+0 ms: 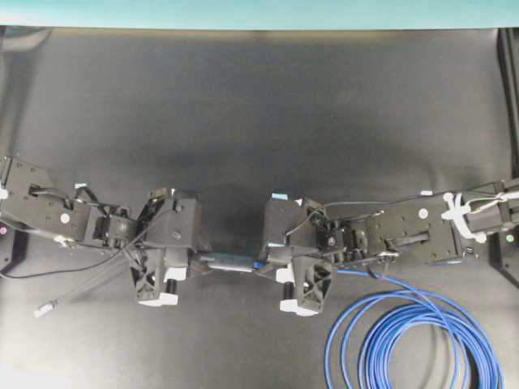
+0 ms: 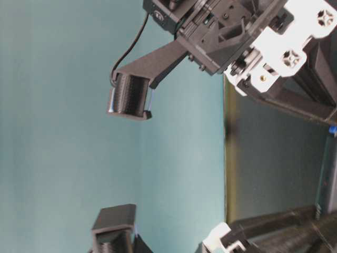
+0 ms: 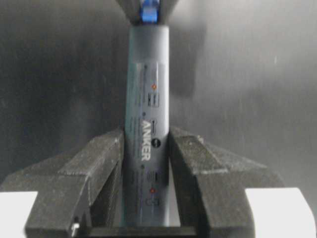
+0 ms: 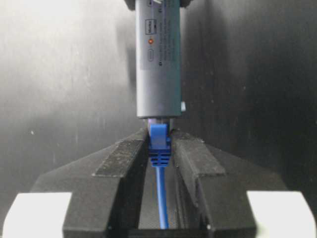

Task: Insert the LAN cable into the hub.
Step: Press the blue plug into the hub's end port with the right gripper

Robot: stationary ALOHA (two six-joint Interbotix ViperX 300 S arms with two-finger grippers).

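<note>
Overhead view: both arms meet at mid-table over the black table (image 1: 259, 105). The hub (image 1: 231, 262) spans the gap between them, lying horizontal.

L claw (image 3: 146, 163): clenched on the hub (image 3: 147, 119), fingers (image 3: 99, 168) pressed against both long sides. Label side faces the wrist cam; hub runs straight away from the claw. Blue plug just visible at its far end.

R claw (image 4: 159, 148): grasping the LAN cable (image 4: 159, 144) by its blue boot, with the cord running back between the fingers (image 4: 121, 163). Plug tip meets the hub (image 4: 158, 74) end port; the boot is outside the port, and insertion depth cannot be judged.

Rest of the LAN cable (image 1: 413, 336) lies coiled on the table at lower right of the overhead view, beside the R arm. A thin grey lead (image 1: 89, 285) trails off to the L, small plug end lying on the table.

Table-level view: only gripper and arm parts close-up against a teal wall (image 2: 52, 126); no contact detail readable.
</note>
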